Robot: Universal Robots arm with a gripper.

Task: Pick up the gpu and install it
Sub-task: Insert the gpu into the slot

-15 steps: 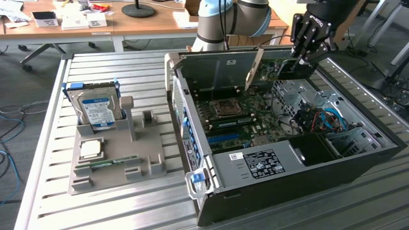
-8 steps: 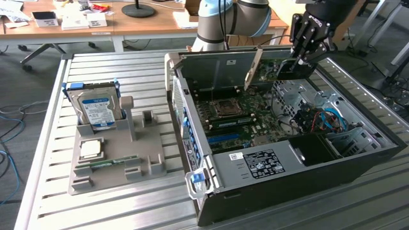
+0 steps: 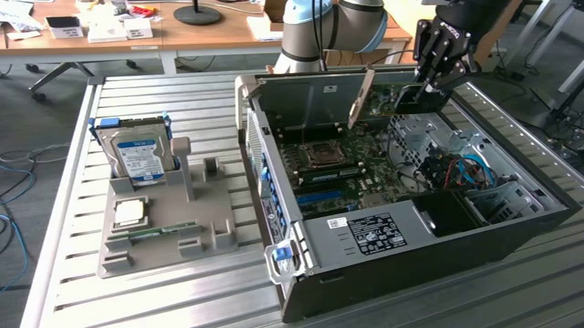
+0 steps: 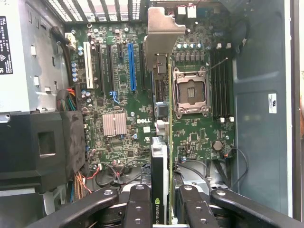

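Observation:
My gripper (image 3: 429,85) hangs over the far side of the open computer case (image 3: 511,239), shut on the gpu (image 3: 394,99). The green card is held upright above the motherboard (image 3: 356,164), its silver end bracket (image 3: 365,96) pointing to the exterior view's left. In the wrist view the gpu (image 4: 162,152) is seen edge-on between the two black fingers (image 4: 140,204) of my gripper (image 4: 164,209). Its bracket (image 4: 164,38) reaches toward the case's rear wall. Below it lie the motherboard (image 4: 123,95), a blue expansion slot (image 4: 131,66) and the empty processor socket (image 4: 190,92).
A grey holder (image 3: 210,225) at the exterior view's left carries a hard drive (image 3: 137,154), a processor chip (image 3: 130,212) and a memory stick (image 3: 155,230). Inside the case are the power supply (image 3: 374,232) and loose cables (image 3: 466,171). Everything stands on a slatted metal table (image 3: 182,294).

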